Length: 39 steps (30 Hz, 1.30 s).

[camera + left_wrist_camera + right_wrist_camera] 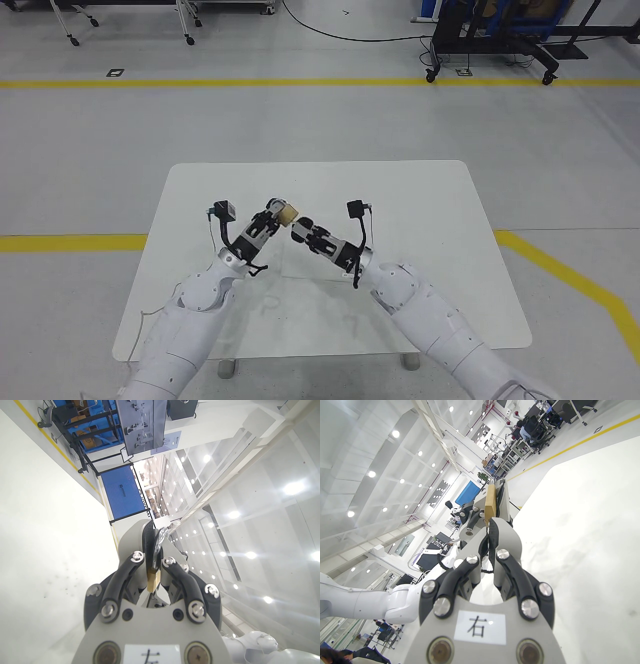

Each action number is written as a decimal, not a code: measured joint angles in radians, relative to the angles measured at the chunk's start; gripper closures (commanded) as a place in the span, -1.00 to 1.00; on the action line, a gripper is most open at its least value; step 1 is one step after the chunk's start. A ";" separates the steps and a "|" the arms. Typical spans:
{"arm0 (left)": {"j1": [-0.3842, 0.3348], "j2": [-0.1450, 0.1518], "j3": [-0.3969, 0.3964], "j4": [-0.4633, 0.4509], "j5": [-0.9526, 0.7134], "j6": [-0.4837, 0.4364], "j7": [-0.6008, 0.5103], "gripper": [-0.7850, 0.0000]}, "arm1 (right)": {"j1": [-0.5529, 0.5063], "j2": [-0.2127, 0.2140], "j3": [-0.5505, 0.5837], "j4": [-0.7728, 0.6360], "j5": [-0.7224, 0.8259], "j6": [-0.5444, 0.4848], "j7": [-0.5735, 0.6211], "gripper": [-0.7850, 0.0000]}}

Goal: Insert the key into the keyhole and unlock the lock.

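The left arm (196,300) and right arm (440,328) wear smooth, rounded white shells that narrow to black-and-grey wrists. Each wrist carries a small black camera box (222,210) on a stalk, with a thin dark cable (213,236) trailing from it. The left gripper (157,540) has a pale grey housing, curved black linkage bars (117,580) pinned with silver screws (138,556), two brass-coloured round inserts (108,654) and a white label (151,653) bearing a black character. The right gripper (492,526) is built alike, with its own label (480,627) and dark ribbed pads (493,536) lining grey fingers (510,540)
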 measured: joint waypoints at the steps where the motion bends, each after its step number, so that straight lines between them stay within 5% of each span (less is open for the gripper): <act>1: 0.001 0.000 -0.001 0.000 0.002 -0.003 -0.003 1.00 | 0.001 -0.001 0.000 0.003 0.007 -0.004 0.003 1.00; 3: 0.002 0.000 -0.002 0.001 0.005 -0.008 -0.007 1.00 | 0.003 -0.004 -0.001 0.011 0.028 -0.015 0.012 1.00; 4: 0.002 0.000 -0.004 0.002 0.005 -0.009 -0.009 1.00 | 0.005 -0.005 -0.001 0.017 0.039 -0.020 0.019 0.19; 5: 0.002 0.000 -0.005 0.004 0.005 -0.010 -0.010 1.00 | 0.007 -0.006 -0.001 0.021 0.044 -0.023 0.024 -1.00; 13: -0.001 0.000 -0.027 0.010 -0.019 -0.007 -0.015 1.00 | 0.014 -0.002 0.024 0.040 -0.017 -0.064 0.024 -1.00; 14: 0.000 0.000 -0.030 0.009 -0.020 -0.008 -0.015 1.00 | 0.012 0.000 0.029 0.036 -0.052 -0.061 0.012 -0.84; 16: 0.001 0.000 -0.035 0.007 -0.019 -0.012 -0.012 1.00 | 0.003 0.004 0.037 0.019 -0.125 -0.052 -0.022 0.04; 21: 0.006 -0.001 -0.040 0.001 -0.012 -0.019 -0.007 1.00 | -0.022 0.005 0.039 -0.019 -0.215 -0.023 -0.064 0.18; 27: 0.016 -0.001 -0.039 -0.013 0.011 -0.028 -0.012 1.00 | -0.025 -0.005 0.026 -0.021 -0.115 -0.045 -0.033 0.22; 31: 0.022 -0.001 -0.040 -0.019 0.020 -0.030 -0.022 1.00 | -0.013 -0.012 0.018 0.004 -0.004 -0.063 0.015 0.55; 34: 0.026 -0.001 -0.042 -0.023 0.021 -0.033 -0.024 1.00 | -0.007 -0.018 0.013 0.023 0.067 -0.059 0.049 1.00; 39: 0.025 0.000 -0.044 -0.024 0.028 -0.044 -0.043 1.00 | -0.010 -0.027 0.002 0.042 0.260 -0.089 0.144 1.00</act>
